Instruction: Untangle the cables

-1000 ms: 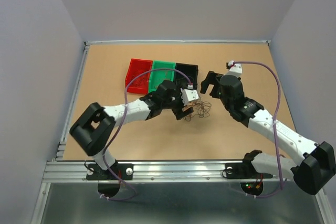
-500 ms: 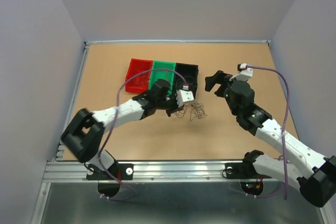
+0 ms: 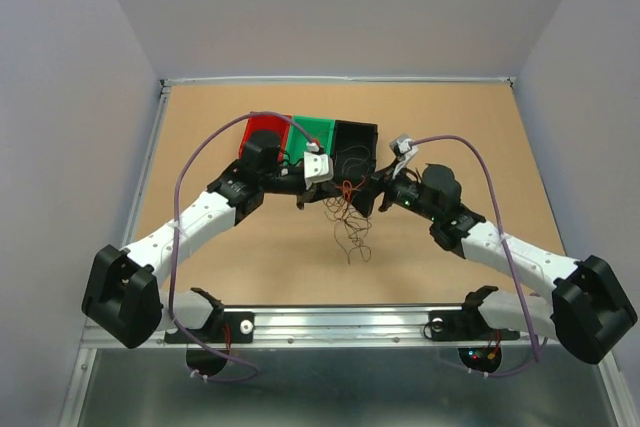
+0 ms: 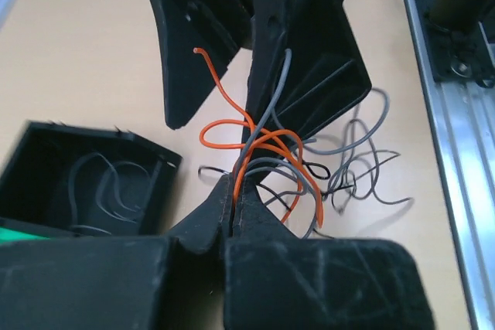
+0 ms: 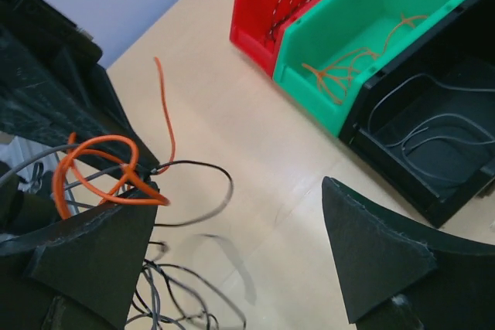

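Cables (image 3: 350, 212), thin curly wire, orange, grey and dark: mid-table, dangling just near of black plastic bin (image 3: 356, 139). Left gripper (image 4: 233, 189): pinched closed on cables. Right gripper (image 5: 236, 191): fingers spread apart.

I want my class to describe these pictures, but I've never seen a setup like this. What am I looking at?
The left arm and right arm are robot arms bolted to a table. One picture looks down from above. The other two come from a camera on each wrist. The left gripper is shut on a bunch of thin cables, orange, grey and dark. The right gripper is open, right next to them. Nearby stand a red bin, a green bin and a black bin, each holding a few cables.
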Controlling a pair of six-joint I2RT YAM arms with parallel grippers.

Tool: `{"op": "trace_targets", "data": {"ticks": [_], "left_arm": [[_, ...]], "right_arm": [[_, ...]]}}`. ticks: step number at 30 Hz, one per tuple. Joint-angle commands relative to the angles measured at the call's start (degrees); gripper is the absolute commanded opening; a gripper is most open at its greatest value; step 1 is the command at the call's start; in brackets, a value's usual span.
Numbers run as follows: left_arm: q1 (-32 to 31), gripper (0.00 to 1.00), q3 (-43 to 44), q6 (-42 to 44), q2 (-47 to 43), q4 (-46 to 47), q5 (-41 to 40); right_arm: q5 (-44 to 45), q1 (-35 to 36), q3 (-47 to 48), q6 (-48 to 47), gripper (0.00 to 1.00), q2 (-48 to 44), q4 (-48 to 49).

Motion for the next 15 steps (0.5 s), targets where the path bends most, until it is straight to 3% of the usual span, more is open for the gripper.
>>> {"op": "trace_targets", "data": {"ticks": [1,4,5,7,8,9,15], "left_arm": [[0.29,0.0,2.61,1.79,0.72,-5.05,3.58],[1.61,0.0,1.91,0.65,-0.68,-3.65,3.93],[2.31,0.0,1.56,-0.05,-1.47,-2.6,4.19],[2.92,0.0,0.86,-0.76,-2.09,-1.1,4.46],[3.1,0.0,0.68,-0.85,-2.44,-1.01,4.89],[3.19,0.0,0.5,-0.76,-2.71,-0.92,5.07],[3.81,0.04,0.68,-1.02,-2.45,-0.83,5.42]], "right_arm": [[-11.95,2.2,-0.38,-0.28,0.89,-0.37,13.46],[-12.39,2.81,-0.21,-0.19,0.58,-0.11,13.64],[-12.31,2.9,-0.21,0.07,0.36,-0.02,13.82],[-12.39,2.9,-0.03,0.34,0.19,0.24,13.9],[-12.39,2.99,-0.03,0.69,0.05,0.16,13.9],[-12.57,2.9,-0.12,0.86,0.01,0.07,14.08],[-10.12,2.9,-1.43,1.13,0.01,-4.14,14.17]]}}
